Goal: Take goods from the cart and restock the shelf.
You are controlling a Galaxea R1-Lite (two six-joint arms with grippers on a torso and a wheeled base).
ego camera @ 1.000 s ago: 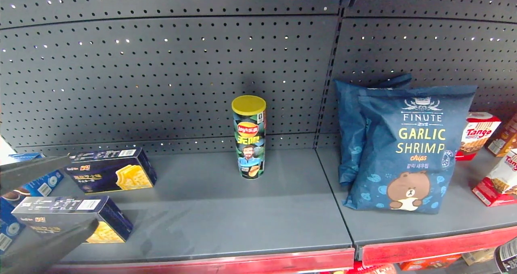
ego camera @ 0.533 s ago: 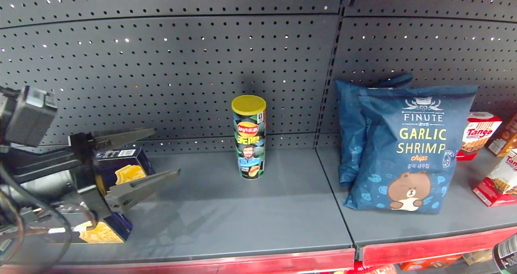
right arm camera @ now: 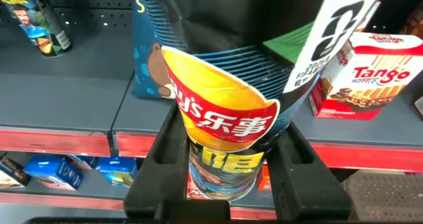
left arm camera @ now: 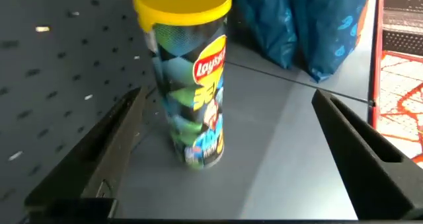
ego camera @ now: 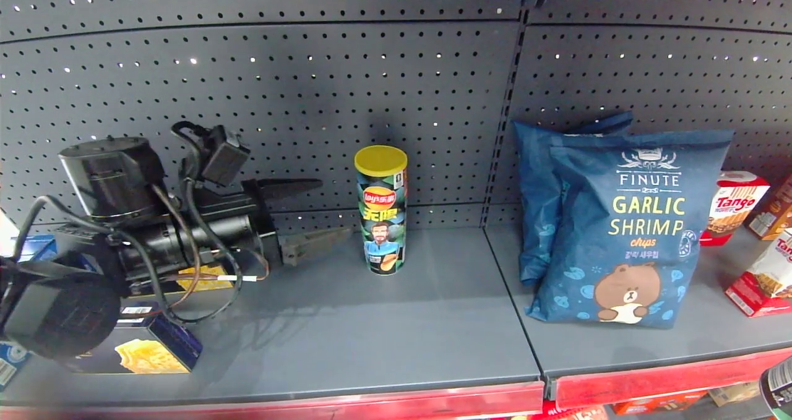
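Observation:
A chips can (ego camera: 380, 210) with a yellow lid stands upright at the back middle of the grey shelf (ego camera: 346, 339). My left gripper (ego camera: 335, 210) is open just left of it, fingers pointing at the can, apart from it. In the left wrist view the can (left arm camera: 188, 85) stands ahead between the two spread fingers (left arm camera: 99, 164). My right gripper (right arm camera: 228, 168) is shut on a second chips can (right arm camera: 225, 131), held low in front of the shelf's red edge; its end peeks in at the head view's corner (ego camera: 779, 389).
Two blue garlic shrimp chip bags (ego camera: 619, 222) lean against the pegboard right of the can. Red wafer boxes (ego camera: 733, 206) stand at the far right. Dark blue cracker boxes (ego camera: 148, 355) lie under my left arm. Bare shelf lies between can and bags.
My left arm has swung in from the left edge along the shelf toward the standing can, its gripper staying open. The can and bags have not moved.

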